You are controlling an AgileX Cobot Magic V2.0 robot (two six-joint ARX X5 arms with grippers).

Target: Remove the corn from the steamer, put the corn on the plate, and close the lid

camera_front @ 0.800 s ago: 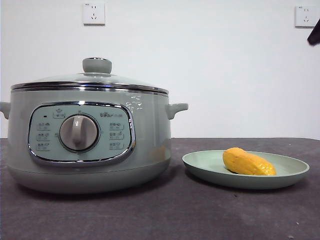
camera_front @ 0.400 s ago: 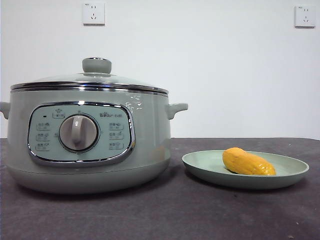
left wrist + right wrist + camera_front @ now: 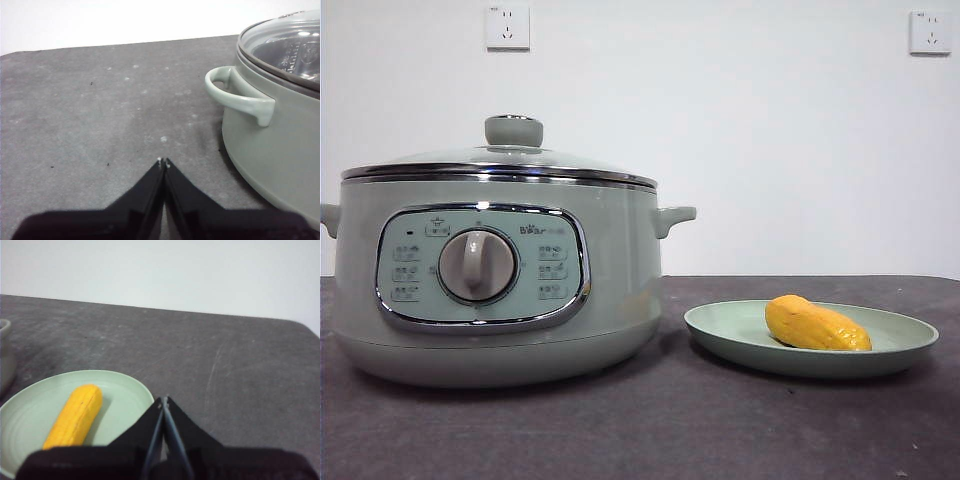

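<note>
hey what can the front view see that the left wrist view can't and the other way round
Only the front view shows the plate with the corn lying on it, the steamer's control panel with its dial, the lid's knob and two wall sockets.

Only the left wrist view shows the left gripper, jaws shut, holding nothing, above the table beside the steamer.

Both show the steamer with the lid on it, and the dark table.

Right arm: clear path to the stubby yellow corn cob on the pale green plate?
Probably yes. The corn cob lies bare on the plate, nothing over it, beside the right gripper. Its jaws are shut and would need opening.
</note>
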